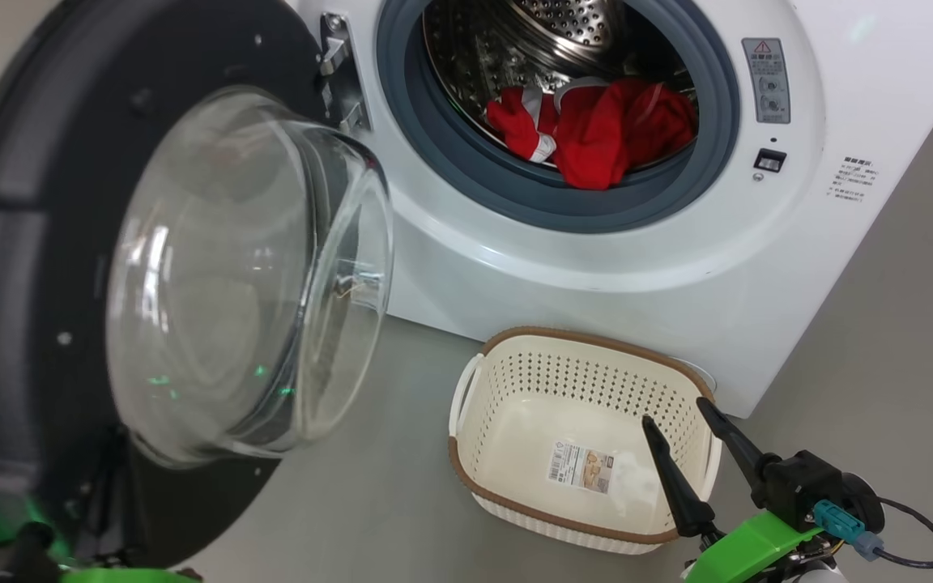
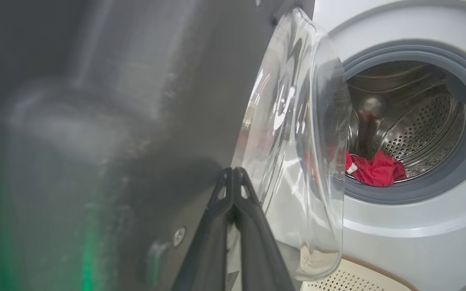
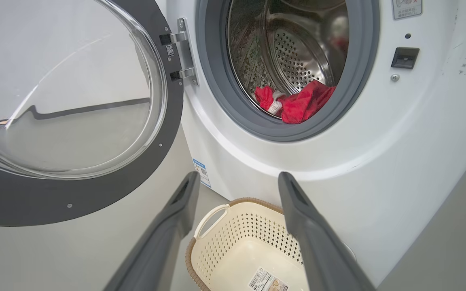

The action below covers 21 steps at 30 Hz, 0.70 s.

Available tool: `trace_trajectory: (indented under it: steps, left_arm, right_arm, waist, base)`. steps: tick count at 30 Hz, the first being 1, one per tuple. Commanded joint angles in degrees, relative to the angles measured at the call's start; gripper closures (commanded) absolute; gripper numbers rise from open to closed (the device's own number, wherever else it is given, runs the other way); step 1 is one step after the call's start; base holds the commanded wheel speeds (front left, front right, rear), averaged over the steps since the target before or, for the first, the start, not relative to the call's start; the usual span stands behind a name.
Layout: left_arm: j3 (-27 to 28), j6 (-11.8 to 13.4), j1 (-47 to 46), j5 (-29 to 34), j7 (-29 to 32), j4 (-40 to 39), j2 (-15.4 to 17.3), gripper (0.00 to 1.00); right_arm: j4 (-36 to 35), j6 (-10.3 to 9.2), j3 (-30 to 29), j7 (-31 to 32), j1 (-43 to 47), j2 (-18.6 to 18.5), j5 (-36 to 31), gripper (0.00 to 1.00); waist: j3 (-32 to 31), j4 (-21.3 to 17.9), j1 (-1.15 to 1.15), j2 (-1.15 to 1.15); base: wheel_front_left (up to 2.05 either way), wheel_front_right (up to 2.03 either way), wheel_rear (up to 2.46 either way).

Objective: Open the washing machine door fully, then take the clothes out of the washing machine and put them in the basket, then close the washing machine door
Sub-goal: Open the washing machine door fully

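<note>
The washing machine (image 1: 596, 267) stands with its door (image 1: 29, 243) swung out to the left, the glass bowl facing me. Red clothes (image 1: 604, 129) lie low in the steel drum, partly over the grey ring. On the floor below the opening sits the basket (image 1: 564, 334), holding nothing but its paper label. My right gripper (image 1: 675, 413) hangs open over the basket's right end. Its fingers frame the basket (image 3: 233, 201) and the clothes (image 3: 303, 103) in the right wrist view. My left gripper (image 2: 233, 171) is shut, tips close against the door's (image 2: 95, 121) dark inner face beside the bowl.
Grey floor (image 1: 369, 486) runs between the door and the basket and off to the right of the machine. A black cable (image 1: 920, 518) trails from my right wrist. The door hinge (image 3: 180, 56) and latch slot (image 3: 405, 57) sit either side of the opening.
</note>
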Motion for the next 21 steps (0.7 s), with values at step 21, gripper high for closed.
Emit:
trace_trajectory:
  steps: [21]
  left_arm:
    - [22.69, -3.4, -15.52, 5.68, -0.7, 11.28, 5.26, 1.0]
  right_arm:
    - [-1.81, 0.36, 0.23, -0.37, -3.45, -1.53, -1.28, 0.0]
  waist:
    - [4.26, -2.22, 0.0, 0.0]
  base:
    - [0.0, 0.0, 0.0]
